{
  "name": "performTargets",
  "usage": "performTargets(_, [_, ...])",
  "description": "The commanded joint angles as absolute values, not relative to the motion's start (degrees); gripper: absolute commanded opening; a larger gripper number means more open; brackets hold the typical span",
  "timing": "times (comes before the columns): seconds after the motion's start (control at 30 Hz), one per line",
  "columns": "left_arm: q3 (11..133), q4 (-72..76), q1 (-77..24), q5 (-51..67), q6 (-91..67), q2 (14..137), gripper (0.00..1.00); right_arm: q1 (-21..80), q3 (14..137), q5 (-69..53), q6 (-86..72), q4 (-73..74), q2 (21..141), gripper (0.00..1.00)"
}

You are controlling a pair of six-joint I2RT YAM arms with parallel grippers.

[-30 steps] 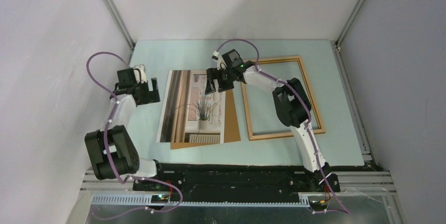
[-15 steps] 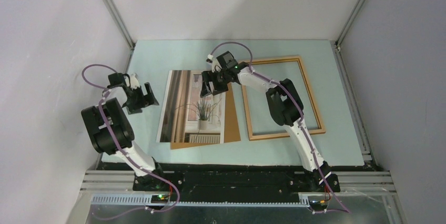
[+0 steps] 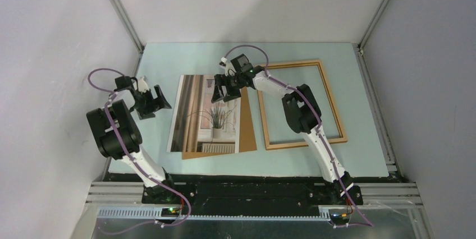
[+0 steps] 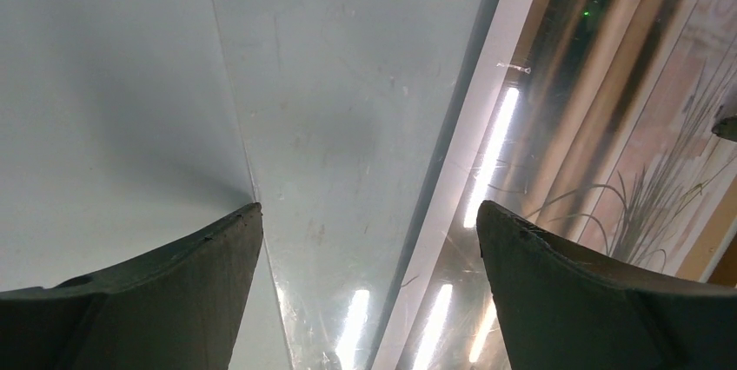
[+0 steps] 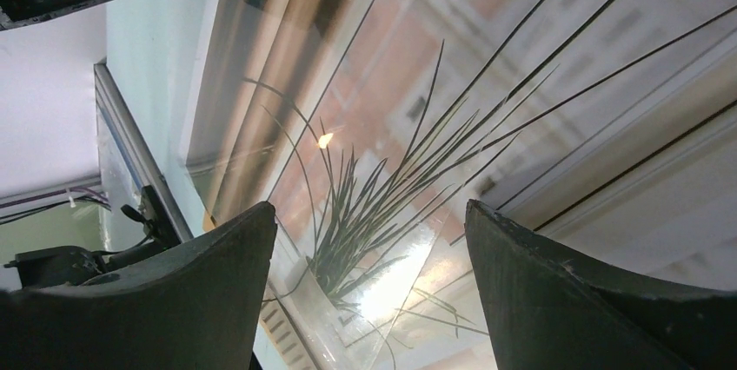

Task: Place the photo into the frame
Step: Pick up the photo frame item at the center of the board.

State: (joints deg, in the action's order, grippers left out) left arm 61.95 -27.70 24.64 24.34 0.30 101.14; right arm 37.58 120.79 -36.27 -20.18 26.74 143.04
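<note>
A: The right fingers (image 5: 565,292) have been drifting left since a second ago and are now hovering over the upper part of the photo (image 3: 205,113), while the left arm has been lowering toward the surface

B: And the left fingers (image 4: 174,292), are they gripping anything?

A: No, they are standing wide and empty just off the photo's left edge. The right pair is also gaping, with nothing between, though it has been narrowing slightly

B: Where is the photo lying?

A: It is lying face up and flat on the brown backing board (image 3: 247,127), which is resting on the surface (image 3: 168,59). The frame (image 3: 335,107) is sitting empty to the right, near the board but not touching the photo

B: How are you expecting it to handle?

A: I am judging it to be thin, light and bendy. A clear sheet over it is throwing back the lamps, so it is probably slick too. Pinching from above is looking hopeless; I am thinking an edge or corner needs lifting first, perhaps the left edge, gently, to avoid creasing it
</note>
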Motion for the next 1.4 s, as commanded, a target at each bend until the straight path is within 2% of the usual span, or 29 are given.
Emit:
performTargets(0.0, [61.8,-28.6,24.8,27.8,-1.2,103.8,0.98,37.6,122.0,-38.2,-22.0,27.3,145.4,0.84])
performTargets(0.53, [61.8,-28.5,24.7,34.4,-1.1,105.1,0.98,35.0,115.5,-50.2,-33.4,17.0,144.7,0.83])
performTargets(0.77, [61.3,-28.4,24.4,35.9,-0.5,104.9,0.98,34.0,108.6,-58.5,-46.6,0.4,142.6,0.82])
performTargets(1.0, [60.9,-28.4,24.0,36.2,-0.1,104.7,0.98,32.8,103.2,-61.8,-59.8,-16.3,142.1,0.8])
performTargets(1.2, [60.8,-28.5,23.4,36.1,-0.1,104.8,1.0,31.9,103.2,-61.9,-59.8,-15.6,142.1,0.79])
performTargets(1.37, [60.7,-28.4,23.4,35.8,-0.1,104.4,0.98,30.9,104.0,-60.0,-52.8,-8.0,140.5,0.78])
